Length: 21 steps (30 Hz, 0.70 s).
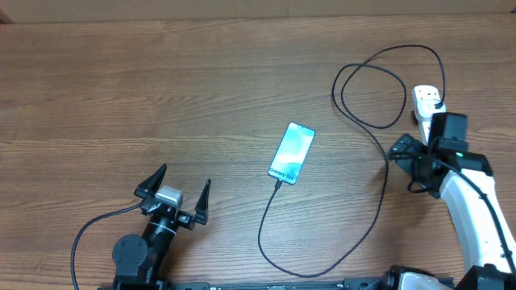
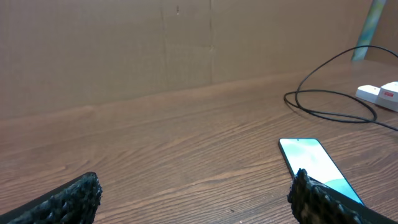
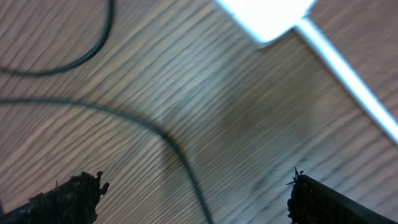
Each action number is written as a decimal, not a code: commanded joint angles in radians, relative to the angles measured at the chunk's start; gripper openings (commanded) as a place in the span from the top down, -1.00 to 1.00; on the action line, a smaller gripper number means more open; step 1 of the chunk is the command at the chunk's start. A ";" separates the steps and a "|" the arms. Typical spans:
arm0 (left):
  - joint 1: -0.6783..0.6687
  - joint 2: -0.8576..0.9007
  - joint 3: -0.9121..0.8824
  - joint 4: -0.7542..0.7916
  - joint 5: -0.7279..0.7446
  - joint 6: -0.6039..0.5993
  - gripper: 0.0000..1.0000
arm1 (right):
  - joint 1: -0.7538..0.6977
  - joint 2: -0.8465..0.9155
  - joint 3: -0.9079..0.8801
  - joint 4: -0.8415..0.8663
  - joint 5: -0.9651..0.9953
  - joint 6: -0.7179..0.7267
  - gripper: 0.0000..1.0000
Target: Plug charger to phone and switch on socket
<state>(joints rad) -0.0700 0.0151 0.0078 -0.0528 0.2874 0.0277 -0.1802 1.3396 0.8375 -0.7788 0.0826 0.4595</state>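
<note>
Charger point(image 1: 264, 211) looks seated in phone point(image 1: 292, 152), mid-counter. Socket point(image 1: 426, 101) sits far right, near right gripper point(image 3: 196, 183). It's light & slides easily, so press switch point(image 2: 390, 94) straight down w/ 1 fingertip. Left gripper point(image 1: 181, 187) & right gripper both spread wide, empty.

The left arm point(image 1: 143, 246) is black, with round joint housings, a silvery block point(image 1: 168, 196) at the wrist and a thin black cable point(image 1: 81, 238) looping from it. The left hand point(image 1: 185, 176) has tapered, black, rough-textured fingers point(image 2: 68, 199). The right arm point(image 1: 472, 201) has a smooth white shell, black joints and a small green light point(image 1: 459, 155).
</note>
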 commanded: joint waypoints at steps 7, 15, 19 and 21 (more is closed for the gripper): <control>0.004 -0.011 -0.003 0.001 -0.006 -0.013 -0.99 | 0.069 -0.021 -0.002 0.008 0.003 0.003 -1.00; 0.004 -0.011 -0.003 0.001 -0.006 -0.013 -0.99 | 0.069 -0.021 -0.003 0.022 0.042 0.003 -1.00; 0.004 -0.011 -0.003 0.001 -0.006 -0.013 -0.99 | 0.069 -0.021 -0.003 0.092 0.048 0.003 -1.00; 0.004 -0.011 -0.003 0.001 -0.006 -0.013 -1.00 | 0.069 -0.021 -0.003 0.153 0.047 0.003 -1.00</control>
<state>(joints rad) -0.0700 0.0151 0.0078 -0.0528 0.2874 0.0273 -0.1154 1.3396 0.8360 -0.6811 0.1120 0.4599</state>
